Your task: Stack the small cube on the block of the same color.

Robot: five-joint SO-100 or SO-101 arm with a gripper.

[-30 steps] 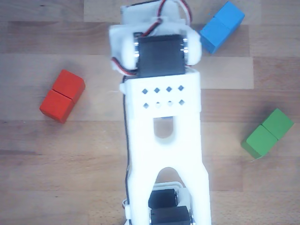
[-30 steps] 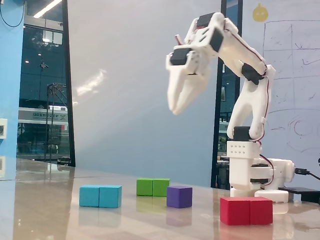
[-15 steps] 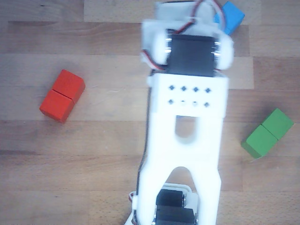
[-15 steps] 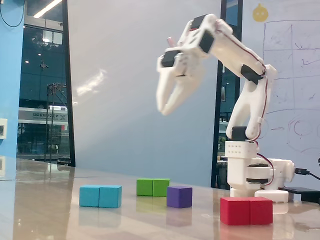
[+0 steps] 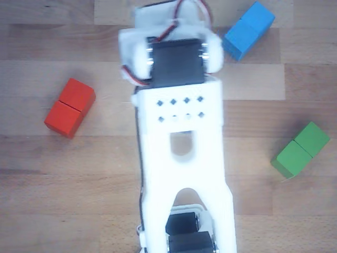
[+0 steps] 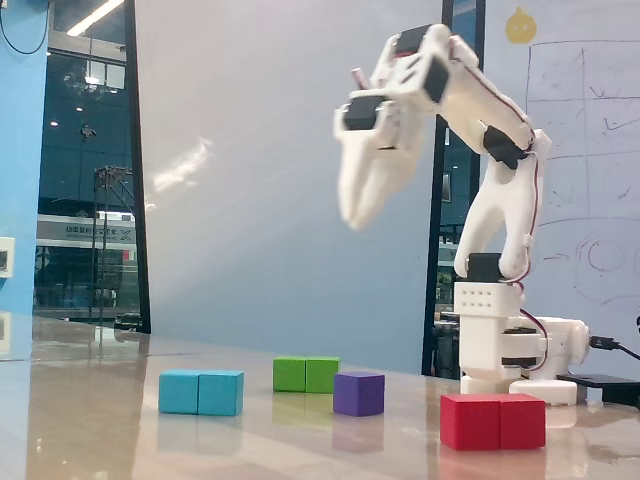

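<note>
The small cube (image 6: 358, 393), dark blue-violet, sits on the table in the fixed view, just right of the green block (image 6: 306, 374). In the other view it is hidden under my arm (image 5: 181, 137). The sky-blue oblong block (image 6: 201, 392) lies at the left of the fixed view, and at the top right of the other view (image 5: 248, 30). My gripper (image 6: 352, 220) hangs high in the air, blurred, above the green block and the small cube. Its jaws look closed with nothing between them.
A red oblong block (image 6: 493, 421) lies in front of the arm's base (image 6: 505, 355) and shows at the left in the other view (image 5: 70, 107). The green block lies at the right in the other view (image 5: 300, 149). The table is wooden.
</note>
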